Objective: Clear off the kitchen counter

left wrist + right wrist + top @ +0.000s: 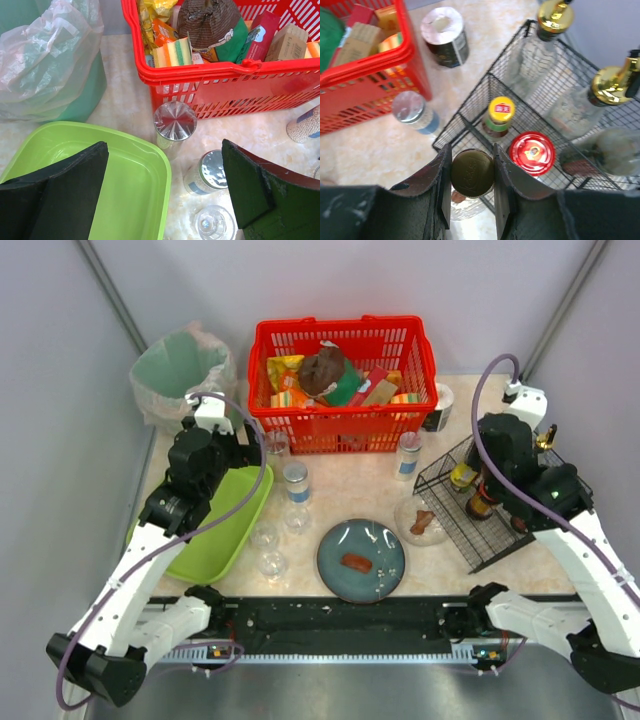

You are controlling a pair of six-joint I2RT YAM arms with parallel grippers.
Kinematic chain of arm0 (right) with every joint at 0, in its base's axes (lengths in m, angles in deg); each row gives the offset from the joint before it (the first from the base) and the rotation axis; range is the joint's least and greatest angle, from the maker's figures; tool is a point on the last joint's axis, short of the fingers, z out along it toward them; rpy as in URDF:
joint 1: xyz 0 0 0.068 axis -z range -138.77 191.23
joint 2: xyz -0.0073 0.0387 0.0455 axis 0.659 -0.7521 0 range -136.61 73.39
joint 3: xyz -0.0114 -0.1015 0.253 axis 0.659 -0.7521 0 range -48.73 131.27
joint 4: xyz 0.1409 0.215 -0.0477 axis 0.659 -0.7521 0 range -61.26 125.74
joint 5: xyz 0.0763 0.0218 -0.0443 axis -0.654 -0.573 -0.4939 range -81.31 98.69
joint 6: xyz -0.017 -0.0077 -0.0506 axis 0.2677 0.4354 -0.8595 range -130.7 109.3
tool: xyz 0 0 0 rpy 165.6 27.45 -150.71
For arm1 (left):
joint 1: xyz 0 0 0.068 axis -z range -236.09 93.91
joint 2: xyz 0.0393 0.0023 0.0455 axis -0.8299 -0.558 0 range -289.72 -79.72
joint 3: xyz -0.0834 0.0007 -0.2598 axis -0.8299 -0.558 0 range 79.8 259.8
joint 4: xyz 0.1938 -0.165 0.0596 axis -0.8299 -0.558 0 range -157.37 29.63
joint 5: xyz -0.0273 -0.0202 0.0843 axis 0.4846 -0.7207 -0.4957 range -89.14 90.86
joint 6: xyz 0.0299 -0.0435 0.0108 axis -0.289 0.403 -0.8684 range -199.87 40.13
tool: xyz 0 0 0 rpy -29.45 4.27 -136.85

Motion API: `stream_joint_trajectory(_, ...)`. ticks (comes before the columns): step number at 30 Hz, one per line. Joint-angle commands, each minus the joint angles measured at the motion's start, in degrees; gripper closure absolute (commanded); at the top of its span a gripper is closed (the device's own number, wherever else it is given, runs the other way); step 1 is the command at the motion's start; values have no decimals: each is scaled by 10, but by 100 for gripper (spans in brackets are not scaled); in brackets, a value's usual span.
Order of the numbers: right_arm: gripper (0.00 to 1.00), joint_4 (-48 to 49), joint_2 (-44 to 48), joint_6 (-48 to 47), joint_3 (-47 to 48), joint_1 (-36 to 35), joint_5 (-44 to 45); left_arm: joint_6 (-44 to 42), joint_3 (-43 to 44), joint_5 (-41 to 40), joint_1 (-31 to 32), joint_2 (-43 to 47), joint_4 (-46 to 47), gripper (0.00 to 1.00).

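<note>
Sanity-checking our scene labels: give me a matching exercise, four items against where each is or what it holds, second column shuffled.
1 red basket
2 green tray
3 blue plate
4 brown-capped bottle

A carries a brown food piece
B clamped between the jaws of the right gripper
C at the left edge of the kitchen counter
D full of groceries

Pairs: 1-D, 2-C, 3-A, 4-B

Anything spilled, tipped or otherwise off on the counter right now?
No spill or breakage visible. Only oddities: the blue plate carries a leftover sausage piece and scattered crumbs, and a brown food scrap lies on the clear dish beside the wire rack.
</note>
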Motion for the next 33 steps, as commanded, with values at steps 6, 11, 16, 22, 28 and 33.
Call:
stream_joint_trajectory(6,100,-40,46,-3,11,37,124,0,9,4,-1,-9,20,2)
stream_joint_trajectory(11,100,-50,87,-4,-24,59,154,1,7,6,-1,-9,22,2)
stream_joint_trajectory(16,100,-51,112,-5,-57,84,166,5,9,15,0,-17,21,1)
stream_joint_trajectory(22,100,-48,112,20,-110,117,158,9,9,26,-1,-17,21,2)
stream_joint_trajectory(28,100,0,121,51,-184,145,144,12,10,29,-1,-17,22,2)
stream_joint_trajectory(33,100,27,114,80,-237,180,119,9,10,22,-1,-14,20,2)
